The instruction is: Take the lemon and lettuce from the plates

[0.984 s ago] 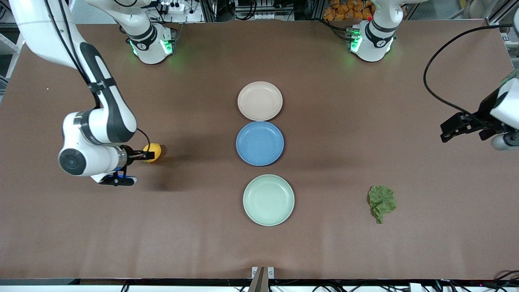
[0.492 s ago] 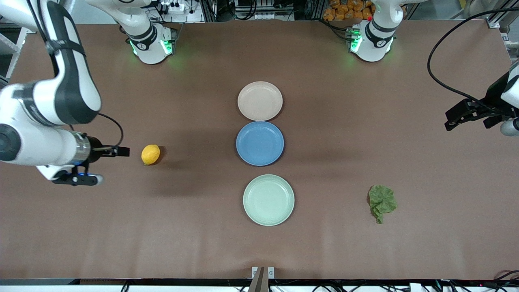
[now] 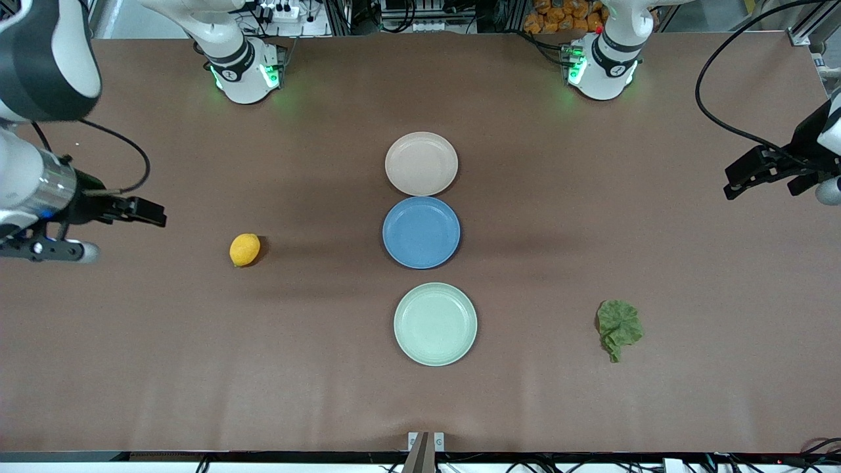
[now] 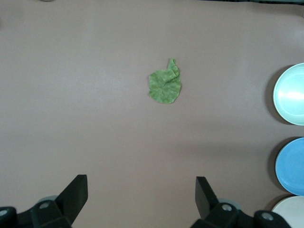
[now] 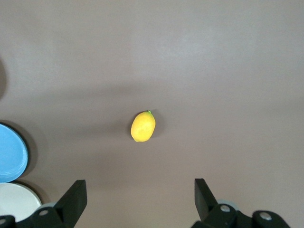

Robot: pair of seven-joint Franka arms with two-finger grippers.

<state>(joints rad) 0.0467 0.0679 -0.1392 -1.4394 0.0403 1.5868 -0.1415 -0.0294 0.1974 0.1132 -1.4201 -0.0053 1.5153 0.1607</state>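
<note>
The yellow lemon [image 3: 244, 249] [image 5: 143, 126] lies on the bare table toward the right arm's end, beside the plates and on none of them. The green lettuce [image 3: 618, 326] [image 4: 165, 85] lies flat on the table toward the left arm's end. Both task plates are empty: the beige-pink plate [image 3: 421, 163] and, nearer the front camera, the mint green plate [image 3: 435, 323] [image 4: 290, 94]. My right gripper [image 3: 154, 214] [image 5: 140, 190] hangs open and empty over the table, off to the side of the lemon. My left gripper [image 3: 734, 185] [image 4: 141, 190] hangs open and empty over the left arm's end of the table.
A blue plate [image 3: 421, 232] [image 4: 292, 166] [image 5: 10, 153], also empty, sits between the two task plates in one row down the table's middle. The brown table [image 3: 197, 368] spreads wide around lemon and lettuce. Both arm bases stand along the table edge farthest from the front camera.
My right gripper has pulled back from the lemon toward the right arm's end and risen; the lemon stays on the table. The left gripper has drifted slightly up and outward.
</note>
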